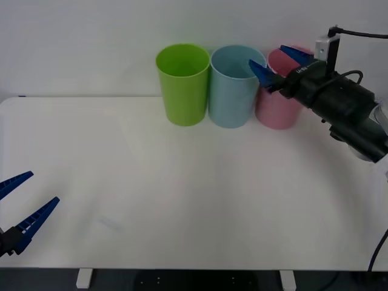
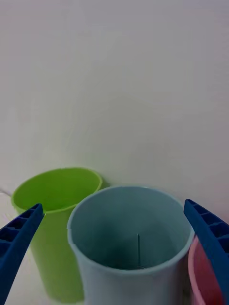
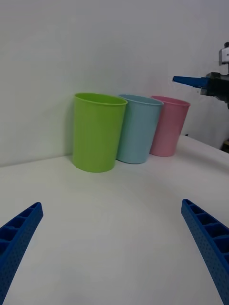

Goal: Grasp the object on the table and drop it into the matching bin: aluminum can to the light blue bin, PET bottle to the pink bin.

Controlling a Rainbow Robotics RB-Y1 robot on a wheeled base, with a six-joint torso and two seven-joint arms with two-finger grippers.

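We see our right pincer spread wide and holding nothing, directly above the light blue bin; something lies at that bin's bottom, perhaps the can. Our left pincer waits open, high over the table.

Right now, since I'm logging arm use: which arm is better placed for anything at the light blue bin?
Right. The right gripper hovers open at the light blue bin rim, aimed at the wall behind it. The left gripper is open and high over the table near-left edge, far from the bins.
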